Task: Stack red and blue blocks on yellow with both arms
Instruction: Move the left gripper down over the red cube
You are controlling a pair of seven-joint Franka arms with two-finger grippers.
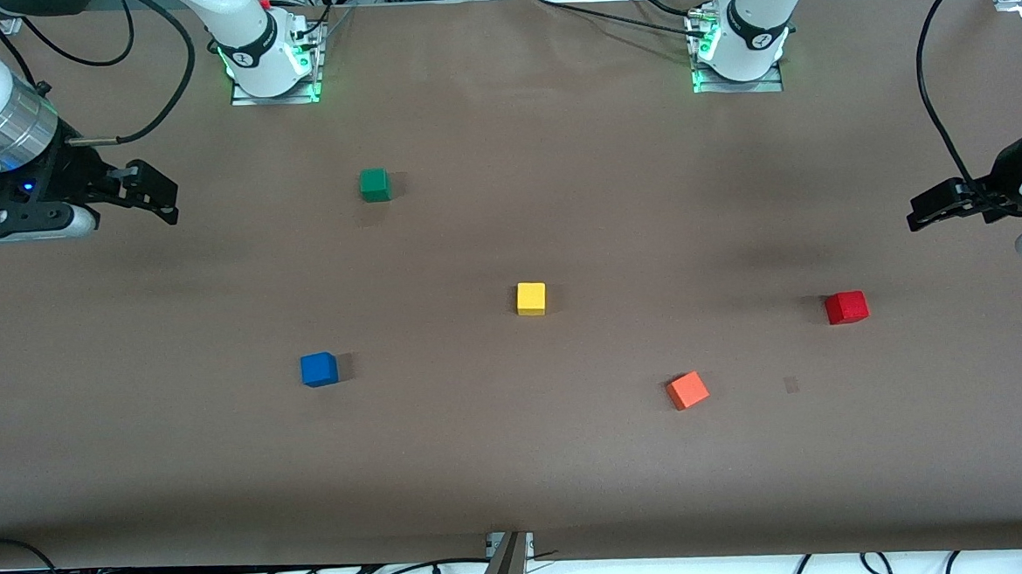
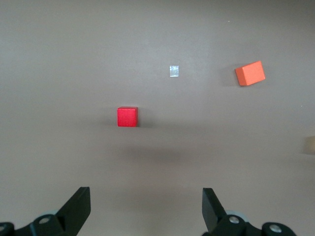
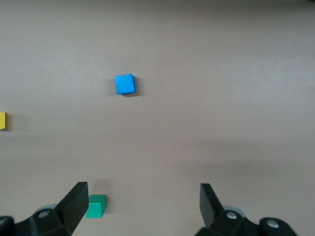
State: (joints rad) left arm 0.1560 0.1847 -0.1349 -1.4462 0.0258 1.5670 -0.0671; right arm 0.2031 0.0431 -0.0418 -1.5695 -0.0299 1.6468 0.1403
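Observation:
The yellow cube (image 1: pixel 531 298) sits near the middle of the brown table; a sliver of it shows in the right wrist view (image 3: pixel 2 120). The blue cube (image 1: pixel 318 369) lies toward the right arm's end, nearer the front camera, and shows in the right wrist view (image 3: pixel 124 84). The red cube (image 1: pixel 845 307) lies toward the left arm's end and shows in the left wrist view (image 2: pixel 127 117). My left gripper (image 1: pixel 920 213) is open and empty, up in the air at the left arm's end of the table. My right gripper (image 1: pixel 170 200) is open and empty, up at the right arm's end.
A green cube (image 1: pixel 374 185) sits farther from the front camera than the blue one, also in the right wrist view (image 3: pixel 95 206). An orange cube (image 1: pixel 687 391) lies nearer the camera than the red one, also in the left wrist view (image 2: pixel 250 73). A small tape mark (image 1: pixel 791 384) is beside it.

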